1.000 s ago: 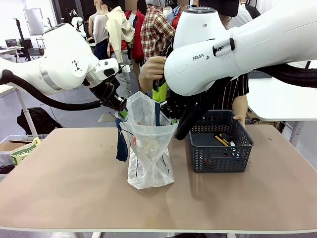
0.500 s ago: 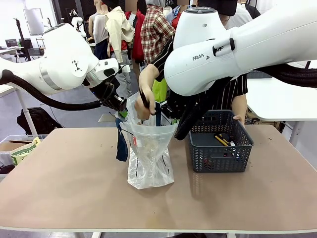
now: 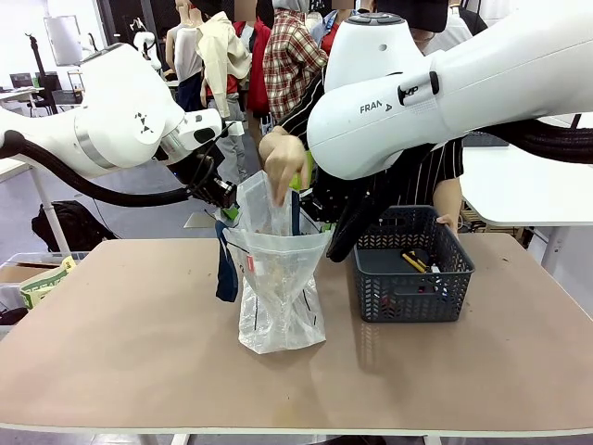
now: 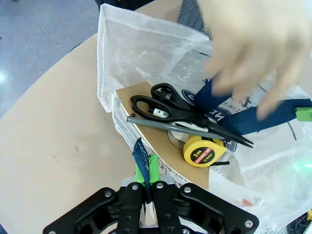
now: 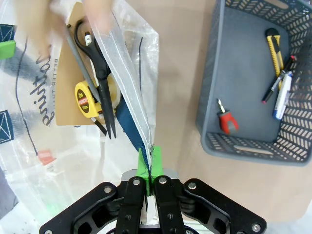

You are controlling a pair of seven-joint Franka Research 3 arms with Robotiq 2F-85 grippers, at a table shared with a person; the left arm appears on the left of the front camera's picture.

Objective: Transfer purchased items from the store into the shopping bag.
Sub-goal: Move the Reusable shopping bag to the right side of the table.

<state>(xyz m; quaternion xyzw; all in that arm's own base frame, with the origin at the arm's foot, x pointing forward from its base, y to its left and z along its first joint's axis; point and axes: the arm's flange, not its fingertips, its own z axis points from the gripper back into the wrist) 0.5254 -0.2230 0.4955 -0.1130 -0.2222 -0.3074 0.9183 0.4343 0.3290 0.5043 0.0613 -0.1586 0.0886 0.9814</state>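
The shopping bag (image 3: 278,287) stands open mid-table, translucent white with dark blue handles. My left gripper (image 3: 225,197) (image 4: 146,171) is shut on the blue handle strap (image 4: 141,163) at the bag's left rim. My right gripper (image 5: 150,165) is shut on the bag's opposite edge. A person's hand (image 3: 283,159) (image 4: 253,44) hovers, blurred, over the bag's mouth. Inside lie black scissors (image 4: 183,111), a grey pen (image 4: 161,125) and a yellow tape measure (image 4: 204,151). The store (image 3: 408,297) (image 5: 207,87), a dark mesh basket, stands to the right, holding a yellow-and-black knife (image 5: 275,46), pens (image 5: 278,80) and a small red tool (image 5: 225,122).
A brown card (image 4: 161,151) lies under the items in the bag. My right arm (image 3: 445,93) crosses high over the basket. Bare tabletop (image 3: 139,352) stretches in front of and left of the bag.
The person's hand dipped into the bag's mouth, then rose back just above it. Both grippers kept the bag's edges in place.
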